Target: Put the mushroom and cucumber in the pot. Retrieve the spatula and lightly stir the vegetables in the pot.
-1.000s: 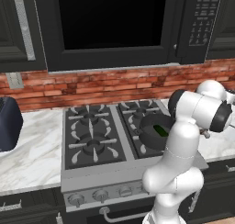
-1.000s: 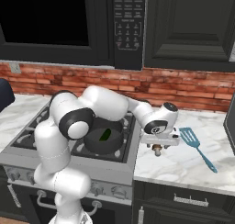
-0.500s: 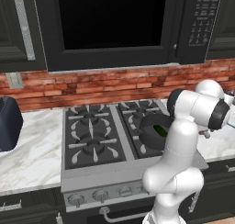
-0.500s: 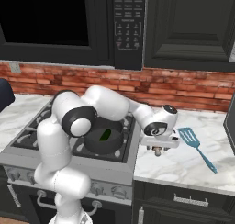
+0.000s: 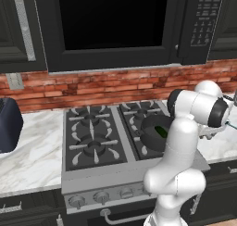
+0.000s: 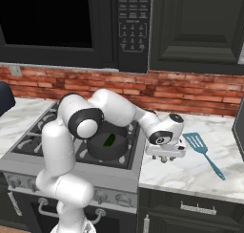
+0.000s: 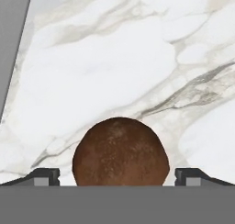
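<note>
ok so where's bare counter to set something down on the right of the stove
Bare marble lies between the stove edge and the spatula, toward the front edge, and in front of the spatula handle. The strip by the brick wall is free too. It is crowded where the claw hangs, with a brown mushroom between its tips.

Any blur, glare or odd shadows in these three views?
Hand view: sharp, the brown mushroom grainy between the fingers, no glare on the marble counter. Base views: flat even lighting, the pot interior dark, the spatula crisp with barely any shadow.
</note>
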Available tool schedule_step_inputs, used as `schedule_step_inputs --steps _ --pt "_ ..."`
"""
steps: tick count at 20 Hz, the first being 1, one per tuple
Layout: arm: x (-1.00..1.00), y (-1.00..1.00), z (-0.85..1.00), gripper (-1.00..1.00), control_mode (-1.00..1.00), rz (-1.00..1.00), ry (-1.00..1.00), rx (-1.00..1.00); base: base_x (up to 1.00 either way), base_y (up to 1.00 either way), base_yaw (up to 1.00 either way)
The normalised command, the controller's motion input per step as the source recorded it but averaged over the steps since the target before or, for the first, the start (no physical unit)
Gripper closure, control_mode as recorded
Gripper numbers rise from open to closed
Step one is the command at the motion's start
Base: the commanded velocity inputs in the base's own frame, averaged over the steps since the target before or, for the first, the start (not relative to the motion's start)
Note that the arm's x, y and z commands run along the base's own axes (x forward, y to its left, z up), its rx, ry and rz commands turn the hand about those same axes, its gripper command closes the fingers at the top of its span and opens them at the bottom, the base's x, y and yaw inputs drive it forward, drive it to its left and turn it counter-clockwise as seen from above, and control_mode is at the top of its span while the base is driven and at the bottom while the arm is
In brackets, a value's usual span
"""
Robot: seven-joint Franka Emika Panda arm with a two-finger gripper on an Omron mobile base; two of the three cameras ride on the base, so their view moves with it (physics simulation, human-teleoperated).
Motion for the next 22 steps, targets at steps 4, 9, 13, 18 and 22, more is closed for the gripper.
schedule_step_inputs --steps 4,9,13,18,22 --pt "0.0 0.03 -0.06 -1.0 -1.0 0.0 0.02 0.0 0.0 0.0 0.0" --pt "0.0 0.08 -0.07 1.0 -1.0 0.0 0.04 0.0 0.0 0.0 0.0" --pt "0.0 0.04 -0.01 1.0 -1.0 0.0 0.03 0.0 0.0 0.0 0.0" --pt "-0.05 0.0 0.0 1.0 -1.0 0.0 0.01 0.0 0.0 0.0 0.0" --pt "-0.62 0.0 0.5 1.0 -1.0 0.01 -0.21 0.0 0.0 0.0 0.0"
